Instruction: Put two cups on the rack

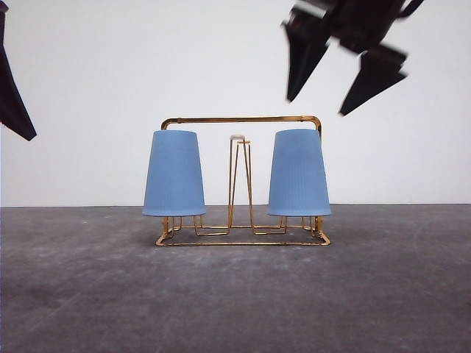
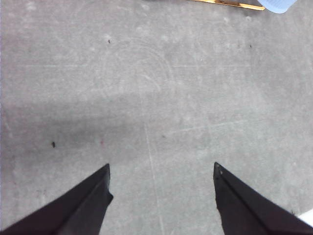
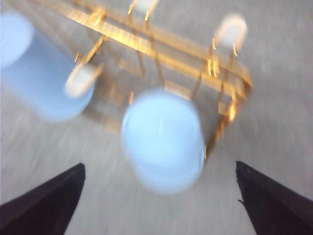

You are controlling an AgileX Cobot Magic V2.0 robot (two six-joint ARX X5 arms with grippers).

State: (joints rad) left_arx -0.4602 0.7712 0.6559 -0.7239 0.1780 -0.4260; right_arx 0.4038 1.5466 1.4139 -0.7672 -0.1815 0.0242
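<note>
The gold wire rack [image 1: 243, 118] stands mid-table. Two light-blue cups sit upside down over its prongs, one at the left end [image 1: 174, 173] and one at the right end [image 1: 299, 173]. My right gripper [image 1: 315, 107] hangs open above and just right of the right cup, holding nothing. Its blurred wrist view looks down on the rack [image 3: 171, 46], the near cup [image 3: 164, 139] and the other cup [image 3: 34, 73]. My left gripper [image 2: 161, 166] is open and empty over bare table, well left of the rack. The rack's base [image 2: 230, 4] and a cup rim [image 2: 281, 5] show at its view's edge.
The grey tabletop [image 1: 235, 294] runs wide around the rack, with a plain white wall [image 1: 110, 73] behind. One dark finger of the left gripper [image 1: 13, 103] shows high at the far left edge. Between the cups stand tall white-tipped prongs [image 1: 238, 138].
</note>
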